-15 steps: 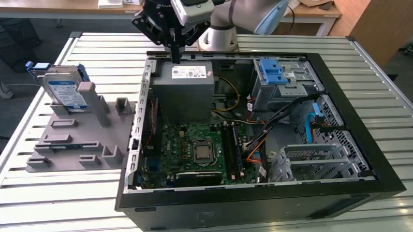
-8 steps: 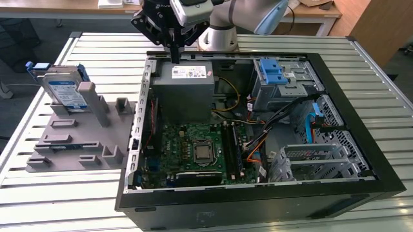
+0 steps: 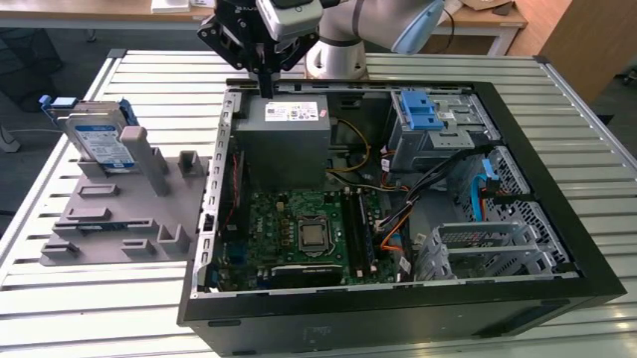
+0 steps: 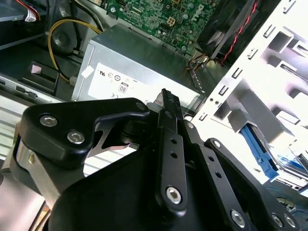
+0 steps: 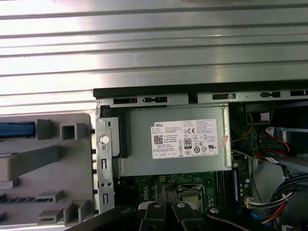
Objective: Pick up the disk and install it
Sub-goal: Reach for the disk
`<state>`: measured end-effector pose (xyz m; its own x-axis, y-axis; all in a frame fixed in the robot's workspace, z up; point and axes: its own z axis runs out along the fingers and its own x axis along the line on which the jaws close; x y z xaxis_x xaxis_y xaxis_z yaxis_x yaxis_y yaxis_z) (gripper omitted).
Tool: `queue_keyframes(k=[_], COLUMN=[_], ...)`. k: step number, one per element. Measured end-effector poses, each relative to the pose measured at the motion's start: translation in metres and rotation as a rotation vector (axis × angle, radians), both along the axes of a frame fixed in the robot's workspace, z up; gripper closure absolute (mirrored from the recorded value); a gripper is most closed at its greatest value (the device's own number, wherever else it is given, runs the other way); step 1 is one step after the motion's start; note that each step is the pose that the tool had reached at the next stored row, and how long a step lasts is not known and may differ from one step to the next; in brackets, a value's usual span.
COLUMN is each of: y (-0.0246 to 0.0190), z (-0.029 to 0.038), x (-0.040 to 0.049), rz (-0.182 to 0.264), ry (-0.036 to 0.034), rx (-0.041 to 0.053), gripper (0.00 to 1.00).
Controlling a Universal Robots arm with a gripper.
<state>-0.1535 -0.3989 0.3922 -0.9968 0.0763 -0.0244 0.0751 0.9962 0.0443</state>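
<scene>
Claw [image 3: 267,91] pressed together, empty, near power supply [image 3: 283,142] — disk [image 3: 98,142] partly hidden by post [image 3: 133,148].

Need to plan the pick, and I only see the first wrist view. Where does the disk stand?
Observer: In the exterior view the disk stands on edge in the grey fixture, on the exterior view's left of the computer case.
Operator: Is the gripper carrying anything?
Observer: No. The gripper is shut and empty, pointing down at the case's far wall beside the power supply, well apart from the disk.
Operator: What sits opposite the fixture?
Observer: A metal cage with a blue latch in the case's far corner, on the exterior view's right.
</scene>
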Motion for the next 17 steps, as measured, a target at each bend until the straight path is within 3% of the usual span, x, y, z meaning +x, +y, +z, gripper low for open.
queue_keyframes(k=[17], y=[0.0], z=[-0.0005], x=[-0.0148], rz=[0.0], ry=[0.0], rx=[0.0], gripper=[0.89])
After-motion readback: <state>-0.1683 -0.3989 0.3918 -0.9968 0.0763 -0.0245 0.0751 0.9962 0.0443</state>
